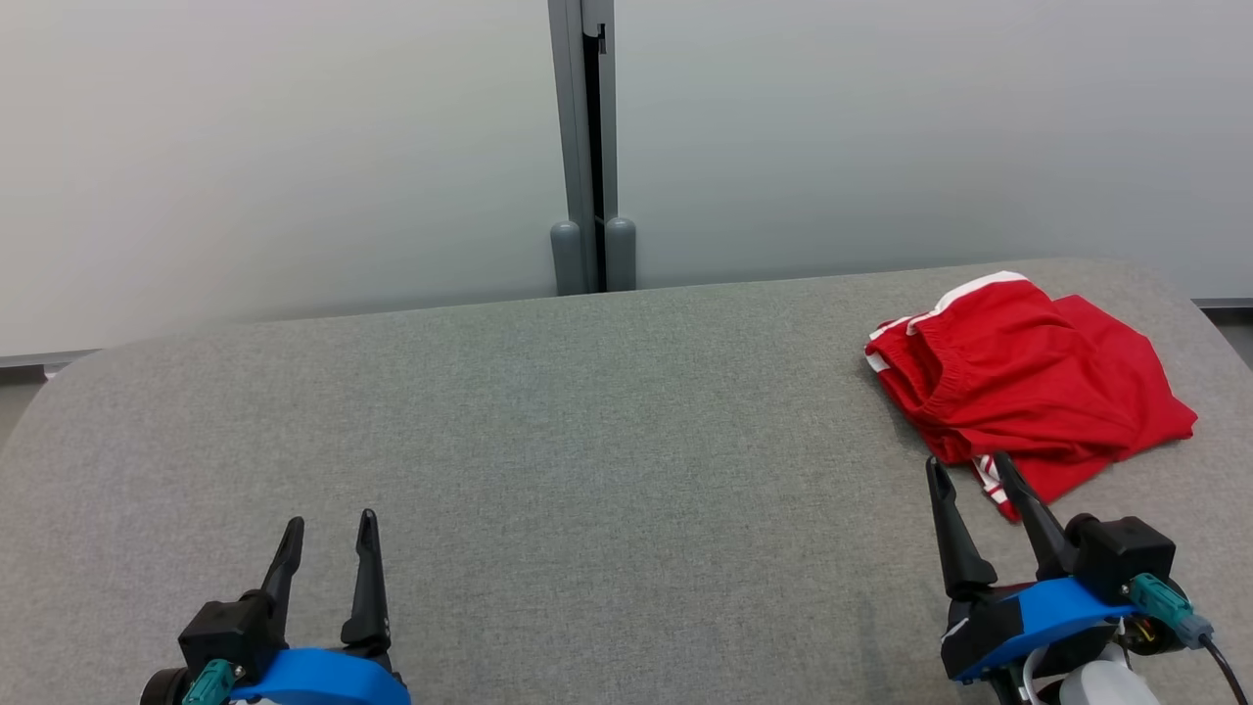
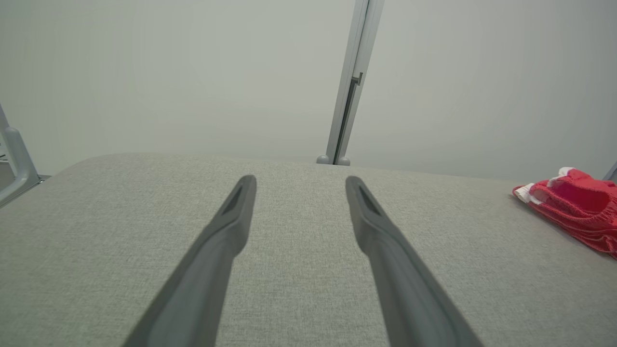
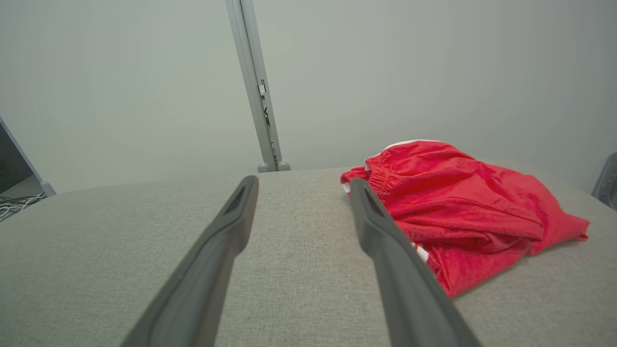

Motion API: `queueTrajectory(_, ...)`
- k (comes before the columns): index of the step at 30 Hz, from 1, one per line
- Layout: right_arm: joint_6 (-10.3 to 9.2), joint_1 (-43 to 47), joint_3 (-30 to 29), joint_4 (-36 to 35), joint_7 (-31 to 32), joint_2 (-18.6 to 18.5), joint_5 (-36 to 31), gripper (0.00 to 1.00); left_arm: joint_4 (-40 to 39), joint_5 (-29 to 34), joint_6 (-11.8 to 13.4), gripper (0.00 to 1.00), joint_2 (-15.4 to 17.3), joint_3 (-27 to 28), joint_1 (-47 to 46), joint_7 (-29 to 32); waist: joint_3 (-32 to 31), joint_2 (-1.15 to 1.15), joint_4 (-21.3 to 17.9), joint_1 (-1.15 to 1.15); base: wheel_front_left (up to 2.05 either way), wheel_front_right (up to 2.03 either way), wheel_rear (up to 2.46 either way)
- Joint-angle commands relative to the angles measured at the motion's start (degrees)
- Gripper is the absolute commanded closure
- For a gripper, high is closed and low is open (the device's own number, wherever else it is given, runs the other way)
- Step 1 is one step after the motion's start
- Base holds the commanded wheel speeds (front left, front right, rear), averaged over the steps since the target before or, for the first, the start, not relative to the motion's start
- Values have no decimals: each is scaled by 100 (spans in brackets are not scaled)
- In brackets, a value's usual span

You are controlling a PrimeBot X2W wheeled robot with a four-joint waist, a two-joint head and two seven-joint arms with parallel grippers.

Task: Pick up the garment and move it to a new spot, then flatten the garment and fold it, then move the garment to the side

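Jaws of the right gripper (image 1: 967,462) are held apart and empty, just short of the crumpled red shorts (image 1: 1028,382), laid crosswise ahead at the far right of the table (image 1: 587,441); the left gripper (image 1: 331,519), likewise spread, is seen well apart.

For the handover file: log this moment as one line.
stage: pickup not begun | garment: red shorts bunched, right side of grey surface | left gripper: open, empty | right gripper: open, empty, near shorts
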Motion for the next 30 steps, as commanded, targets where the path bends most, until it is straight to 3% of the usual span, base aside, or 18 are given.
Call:
queueTrajectory(1, 1, 11, 12, -2, -15, 7, -29, 0, -2, 47, -48, 0, -11, -12, -63, -24, -1, 0, 23, 0, 0, 0, 0)
queueTrajectory(19, 1, -3, 49, 50, -16, -7, 29, 0, -42, 23, -40, 0, -47, -42, -51, -24, 0, 0, 6, 0, 0, 0, 0)
queueTrajectory(20, 0, -3, 48, 56, 1, 2, -7, 100, -24, 24, -31, 100, -44, -31, -4, 0, 0, 0, 10, 0, 0, 0, 0)
queueTrajectory(24, 0, 56, 22, 199, 66, 28, 82, 100, 121, -69, -31, 100, -79, -6, 73, 68, 3, 0, 14, 0, 0, 0, 0)
queueTrajectory(30, 0, 57, -86, 121, 266, 51, 735, 100, 59, -731, -31, 100, -82, 82, 13, 267, 15, 0, 27, 0, 0, 0, 0)
